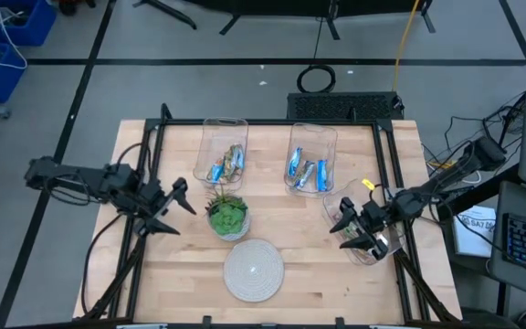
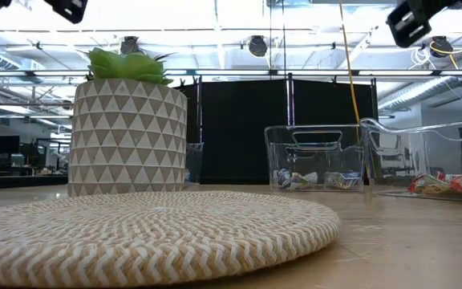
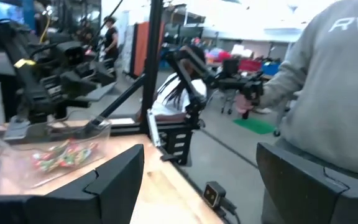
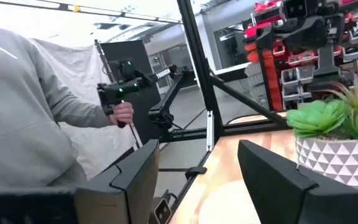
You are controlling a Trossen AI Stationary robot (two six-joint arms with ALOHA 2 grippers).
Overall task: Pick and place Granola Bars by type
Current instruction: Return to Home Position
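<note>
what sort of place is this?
Likely a robotics lab or workshop: a person working a control arm, racks of red parts bins, blue crates of cables on the floor.

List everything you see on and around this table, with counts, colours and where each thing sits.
Table: one, light wood, centre.
Clear bins: three, transparent; two along back edge, one at right edge.
Granola bars: several per bin; blue-silver back left, blue back right, multicoloured right edge.
Potted plant: one, green, mid-table.
Woven mat: one, pale, in front of plant.
Person: one, grey sweatshirt, beyond the table.
Left claw: one, dark, open, over left side.
Right claw: one, dark, open, above right-edge bin.
</note>
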